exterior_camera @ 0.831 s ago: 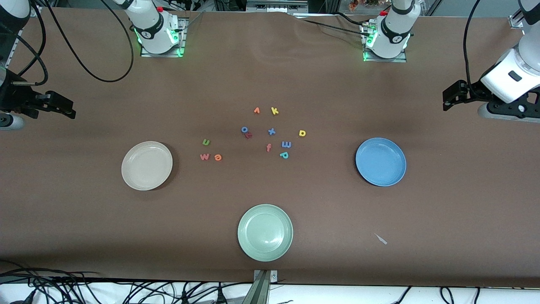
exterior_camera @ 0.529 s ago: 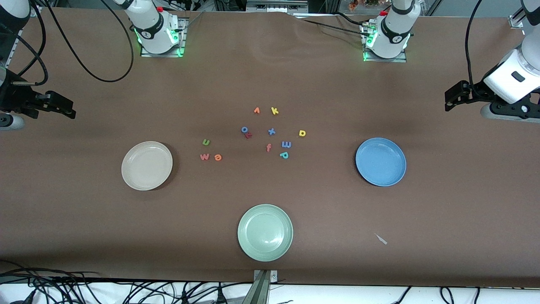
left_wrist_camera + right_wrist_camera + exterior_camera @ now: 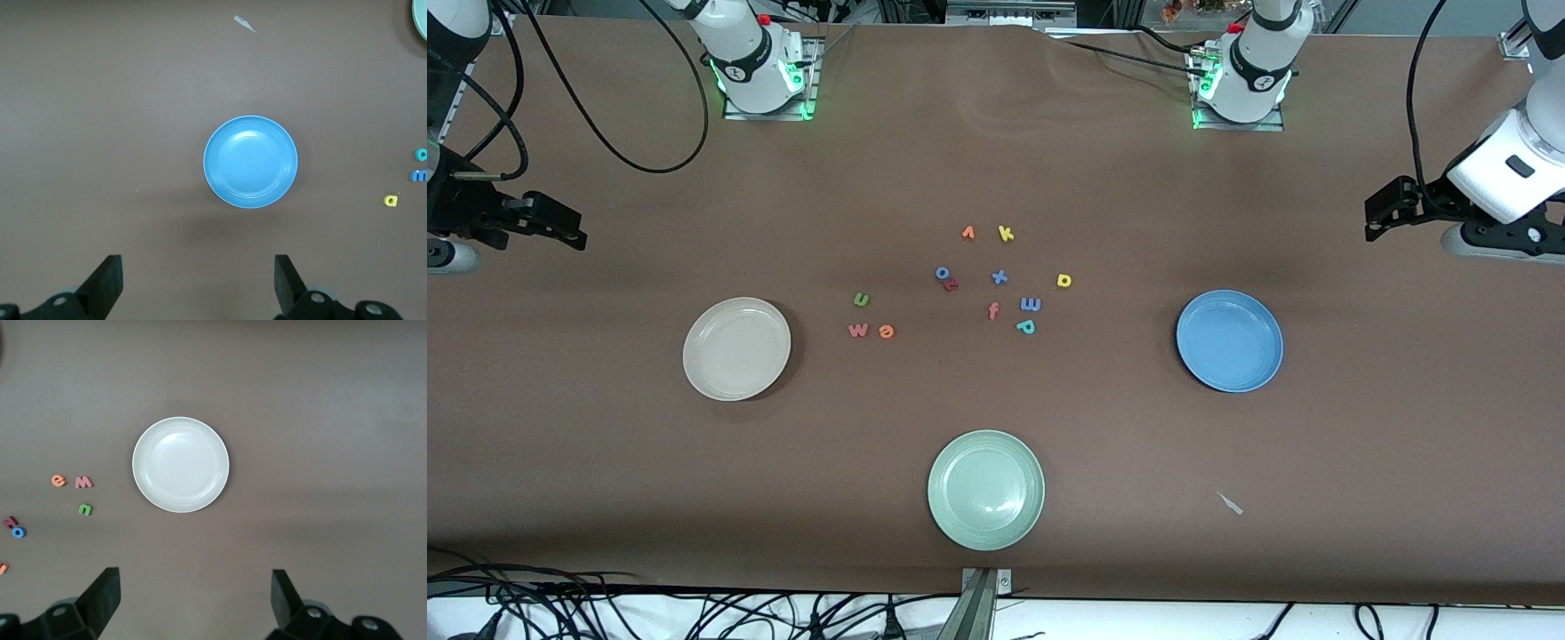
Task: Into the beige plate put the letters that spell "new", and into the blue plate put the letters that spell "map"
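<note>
Three plates sit on my counter (image 3: 605, 498), all bare: the beige plate (image 3: 736, 348) toward my right arm's end, the blue plate (image 3: 1229, 340) toward my left arm's end, and a pale green plate (image 3: 985, 489) nearest the front camera. Between the beige and blue plates the foam letters lie scattered. The green n (image 3: 861, 300), pinkish-red w (image 3: 858, 330) and orange e (image 3: 887, 332) cluster near the beige plate. The blue m (image 3: 1031, 304) and teal p (image 3: 1025, 326) lie close together, with the yellow a (image 3: 1064, 281) just beside them, toward the blue plate. My left pincer (image 3: 197, 283) hangs released, holding nothing, over bare counter near the blue plate. My right pincer (image 3: 193, 600) hangs released too, above bare counter near the beige plate.
</note>
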